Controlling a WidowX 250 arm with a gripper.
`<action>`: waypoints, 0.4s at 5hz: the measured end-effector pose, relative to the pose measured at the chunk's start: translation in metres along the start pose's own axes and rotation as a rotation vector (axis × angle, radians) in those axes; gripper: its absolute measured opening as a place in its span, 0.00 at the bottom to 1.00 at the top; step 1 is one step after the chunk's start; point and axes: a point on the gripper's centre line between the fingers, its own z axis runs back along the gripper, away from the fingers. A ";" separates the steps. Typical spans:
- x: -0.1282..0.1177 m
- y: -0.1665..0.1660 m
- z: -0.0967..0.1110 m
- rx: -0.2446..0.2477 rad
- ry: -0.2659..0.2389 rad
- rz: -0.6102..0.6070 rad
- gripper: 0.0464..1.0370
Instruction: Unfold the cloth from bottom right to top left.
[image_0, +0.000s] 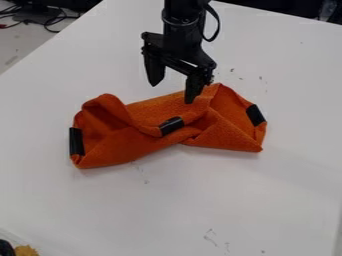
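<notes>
Tool (172, 93) is spread wide & empty, w/ the orange cloth (149, 139) just camera-side of it, long axis approx. L–R in view, R end farther from cam.

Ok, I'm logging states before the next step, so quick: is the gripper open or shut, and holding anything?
Gripper: open, fingers apart, holding nothing, at the far edge of the orange cloth.

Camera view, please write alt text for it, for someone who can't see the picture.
A crumpled, partly folded orange cloth with three black patches lies on a white table. A black robot arm comes in from the top edge, its open tool hanging by the cloth's far edge.
</notes>
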 end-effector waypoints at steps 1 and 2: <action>-0.005 -0.002 -0.012 -0.005 0.026 0.005 0.96; -0.014 -0.020 -0.024 -0.024 -0.022 0.027 0.96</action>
